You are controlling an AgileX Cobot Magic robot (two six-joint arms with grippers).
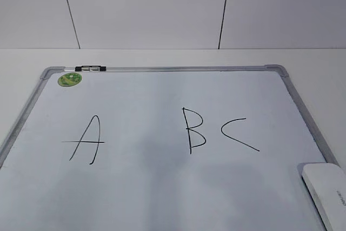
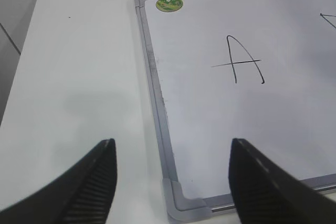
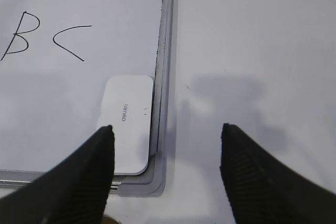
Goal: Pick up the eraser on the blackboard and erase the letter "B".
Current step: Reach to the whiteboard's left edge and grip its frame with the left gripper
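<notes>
Blackboard: white dry-erase surface in a grey aluminium frame, lying flat on a white table.
Letters: "A" at left, the letter "B" near the middle, "C" just to its right; all strokes thin, black and intact.
Eraser: white oblong block with small grey lettering, lying on the board in its near right corner, its long side against the frame; well apart from the "B".
Sticker: round, green, at the far left corner of the board.
Marker: small, black and silver, lying on the top frame edge beside the sticker.
Left gripper: fingers spread wide, holding nothing, above the near left corner of the board.
Right gripper: fingers spread wide, empty; left fingertip over the eraser's near end, right fingertip over bare table.
</notes>
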